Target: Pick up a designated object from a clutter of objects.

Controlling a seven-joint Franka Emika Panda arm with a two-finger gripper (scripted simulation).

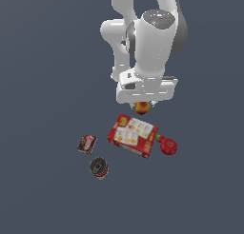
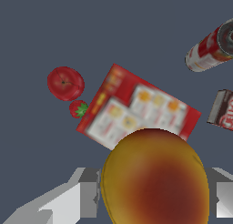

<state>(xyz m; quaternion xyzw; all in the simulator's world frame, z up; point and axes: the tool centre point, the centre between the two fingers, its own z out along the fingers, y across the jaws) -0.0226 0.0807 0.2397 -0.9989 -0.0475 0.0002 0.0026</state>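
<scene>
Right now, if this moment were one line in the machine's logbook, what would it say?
gripper: shut on small yellow-red ball | ball: lifted off surface | red cracker box: lying flat | dark can, brown packet: untouched

Plain, uniform dark blue-grey ground (image 1: 43, 62) under flat, even light.

The white arm (image 1: 151, 43) comes down from above, wrist vertical, with the gripper (image 1: 142, 104) pointing straight down. Its two grey fingers (image 2: 84, 198) are closed on either side of the small ball (image 1: 142, 107), which is held between them, lifted clear of the surface below.
</scene>
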